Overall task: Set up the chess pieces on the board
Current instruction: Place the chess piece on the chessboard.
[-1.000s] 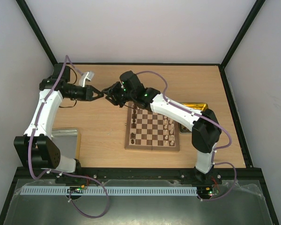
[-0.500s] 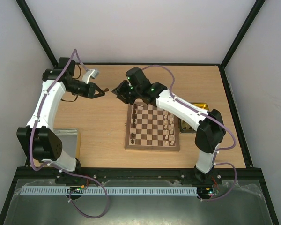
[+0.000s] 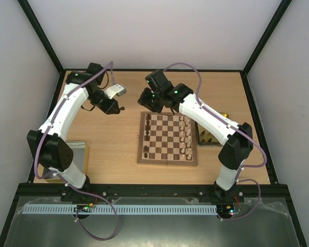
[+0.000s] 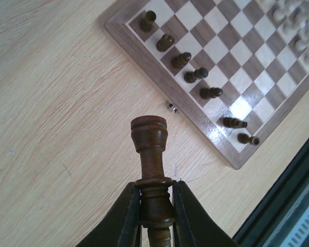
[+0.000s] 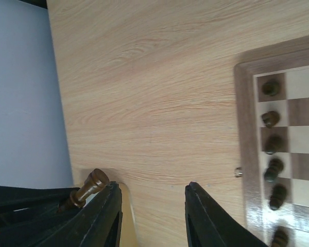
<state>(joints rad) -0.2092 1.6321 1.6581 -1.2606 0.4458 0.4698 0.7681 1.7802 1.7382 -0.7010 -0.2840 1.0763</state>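
No readable text, labels, brands, numbers or signs anywhere. Board plain checks, chess pieces unmarked, worktop bare wood grain. Nothing legible on left tool or right tool.

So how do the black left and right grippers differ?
The left gripper is shut on a dark brown wooden chess piece; the right gripper is open and empty. The left gripper hangs left of the checkered wooden board; the right gripper is by its far-left corner. Both are black, two-fingered.
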